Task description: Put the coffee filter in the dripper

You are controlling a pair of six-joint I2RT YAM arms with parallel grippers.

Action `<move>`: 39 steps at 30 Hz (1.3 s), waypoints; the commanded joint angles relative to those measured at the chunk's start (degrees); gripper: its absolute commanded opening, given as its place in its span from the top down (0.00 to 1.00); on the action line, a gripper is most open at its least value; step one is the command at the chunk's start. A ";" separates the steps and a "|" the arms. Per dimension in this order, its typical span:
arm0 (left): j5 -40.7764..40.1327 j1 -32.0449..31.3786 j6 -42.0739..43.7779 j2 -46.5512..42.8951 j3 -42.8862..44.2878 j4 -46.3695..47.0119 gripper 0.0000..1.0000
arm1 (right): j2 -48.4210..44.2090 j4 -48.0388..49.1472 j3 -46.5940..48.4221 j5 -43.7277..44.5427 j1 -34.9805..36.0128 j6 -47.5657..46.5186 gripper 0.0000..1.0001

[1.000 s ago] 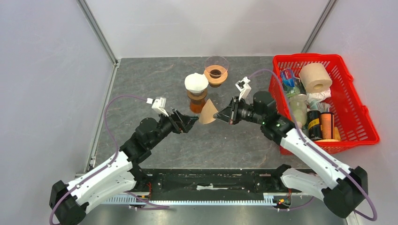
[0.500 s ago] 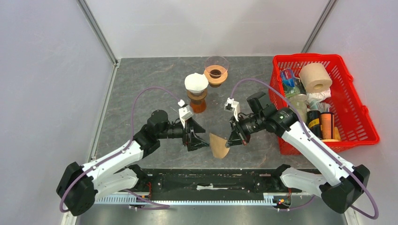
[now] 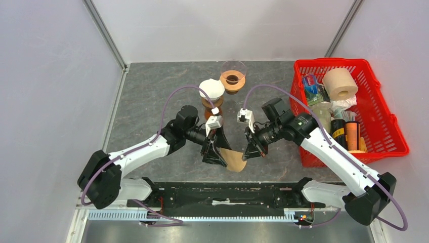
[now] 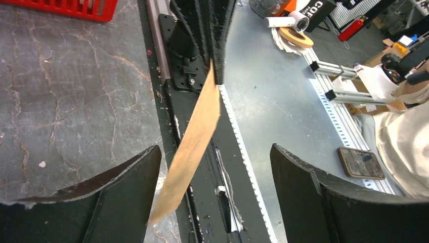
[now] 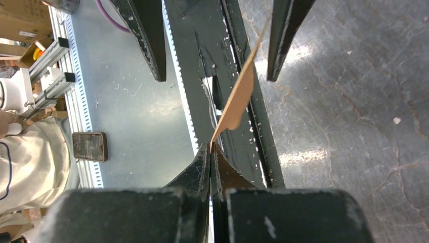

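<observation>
Right fingers: you have them pinched on the edge of the coffee filter;
Left fingers: spread wide astride it

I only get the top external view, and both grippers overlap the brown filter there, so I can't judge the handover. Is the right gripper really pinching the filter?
Observer: Yes. In the right wrist view the right gripper is shut on one edge of the coffee filter.
Operator: And the left one, closed on it yet?
Observer: No. In the left wrist view the left gripper is wide open, and the filter passes between its fingers.
Operator: Is the filter spread open?
Observer: No. Both wrist views show it edge-on, as a thin flat sheet.
</observation>
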 commanded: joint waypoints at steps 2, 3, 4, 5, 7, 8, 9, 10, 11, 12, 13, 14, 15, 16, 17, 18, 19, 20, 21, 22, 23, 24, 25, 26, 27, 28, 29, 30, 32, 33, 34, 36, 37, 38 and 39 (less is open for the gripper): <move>2.87 -0.21 3.34 -3.49 -0.25 -1.80 0.29 | -0.15 4.12 4.06 2.93 0.17 1.05 1.00; 2.29 -0.23 3.59 -3.88 -0.38 -2.65 0.39 | 0.17 4.14 4.54 3.72 0.12 1.18 1.00; 1.42 -0.21 3.63 -4.28 -0.54 -3.25 0.51 | 0.46 4.13 4.88 4.17 0.10 1.37 1.00; 0.27 -0.21 3.74 -4.60 -0.54 -4.11 0.63 | 0.53 4.37 5.23 4.45 0.12 1.60 1.00; -1.60 -0.23 3.89 -5.11 -0.56 -4.97 0.84 | 0.53 5.36 5.30 4.05 0.15 1.97 1.00; -2.13 -0.21 3.89 -5.36 -0.58 -4.98 0.93 | 0.62 5.67 5.45 5.02 0.09 2.74 1.00; -2.55 -0.22 3.89 -5.70 -0.55 -4.98 0.98 | 0.62 5.79 5.63 6.13 0.09 3.61 1.00; -2.81 -0.23 3.97 -5.95 -0.59 -4.94 0.98 | 0.50 5.87 5.87 7.99 0.08 4.85 0.99; -3.19 -0.21 3.62 -6.33 -0.77 -4.37 0.98 | 0.36 6.43 5.90 10.08 0.04 6.23 0.83; -3.62 -0.21 2.70 -6.92 -1.03 -2.66 0.98 | -0.28 7.41 5.76 12.07 0.05 8.19 0.60; -4.08 -0.21 1.24 -7.39 -1.68 -0.41 0.98 | -1.20 8.99 5.16 14.96 0.05 11.14 0.41; -4.75 -0.21 0.01 -7.96 -2.14 1.39 0.98 | -2.35 10.98 4.44 18.39 0.05 13.50 0.29; -6.17 -0.21 -1.31 -8.49 -2.72 3.15 0.98 | -4.00 12.61 3.61 21.84 0.07 16.43 0.20; -7.12 -0.21 -2.16 -9.26 -3.04 4.17 0.98 | -5.67 14.28 2.17 26.13 0.07 18.40 0.14; -9.28 -0.21 -2.91 -10.12 -3.31 4.80 0.98 | -7.98 15.51 0.76 29.75 -0.03 20.78 0.08; -12.16 -0.21 -3.64 -10.85 -3.33 4.84 0.98 | -9.86 16.48 -1.10 34.29 -0.02 22.39 0.03; -14.55 -0.21 -4.05 -11.79 -3.35 4.82 0.98 | -12.33 16.82 -2.89 38.33 0.03 23.71 0.03; -17.97 -0.21 -4.70 -12.68 -3.50 4.86 0.98 | -14.03 16.96 -4.38 41.12 -0.09 24.46 0.03; -21.10 -0.21 -5.36 -13.77 -3.69 5.11 0.98 | -15.77 17.08 -6.02 43.41 -0.13 24.78 0.03; -23.45 -0.21 -6.32 -14.68 -4.16 6.39 0.98 | -17.23 17.17 -7.18 44.26 -0.10 25.06 0.03; -26.27 -0.21 -7.80 -15.58 -4.59 7.61 0.98 | -18.18 17.51 -8.63 44.27 -0.10 25.31 0.03; -28.92 -0.21 -9.16 -16.53 -5.05 9.23 0.98 | -19.05 18.17 -10.02 43.62 -0.11 25.62 0.03; -30.37 -0.20 -10.40 -17.39 -5.43 10.96 0.98 | -19.72 19.34 -11.53 42.49 -0.13 25.72 0.03; -32.49 -0.20 -11.73 -18.31 -5.75 12.03 0.98 | -20.47 20.35 -13.04 41.18 -0.10 25.68 0.03; -33.23 -0.18 -12.40 -18.98 -6.00 12.81 0.98 | -21.10 21.94 -14.35 40.10 -0.13 25.61 0.03; -33.84 -0.17 -13.60 -19.81 -6.10 13.41 0.98 | -21.88 23.85 -15.94 38.83 -0.11 25.83 0.03; -34.20 -0.15 -14.81 -20.45 -6.32 14.47 0.98 | -22.47 26.05 -17.30 37.85 -0.12 26.32 0.03; -33.90 -0.18 -15.88 -20.93 -6.43 15.31 0.98 | -22.78 29.26 -19.04 36.68 -0.15 27.38 0.03; -33.36 -0.20 -18.54 -21.76 -7.03 17.86 0.98 | -22.70 35.00 -21.61 34.15 -0.10 29.33 0.03; -33.09 -0.18 -19.38 -22.09 -7.29 18.62 0.98 | -22.50 37.25 -22.69 33.45 -0.11 30.45 0.03; -33.16 -0.20 -20.18 -22.41 -7.42 18.94 0.98 | -22.14 40.13 -23.40 33.03 -0.17 31.77 0.03; -33.23 -0.21 -21.04 -22.81 -7.64 19.38 0.98 | -21.01 44.08 -24.40 31.52 -0.14 33.70 0.03; -33.32 -0.16 -21.35 -23.04 -7.75 19.38 0.98 | -20.26 45.08 -24.48 31.03 -0.13 35.21 0.03; -33.27 -0.16 -21.46 -23.06 -7.74 19.32 0.98 | -19.62 45.78 -24.35 29.91 -0.16 35.98 0.03; -33.36 -0.20 -21.42 -23.15 -7.76 19.19 0.98 | -18.97 46.13 -24.13 28.59 -0.12 36.27 0.03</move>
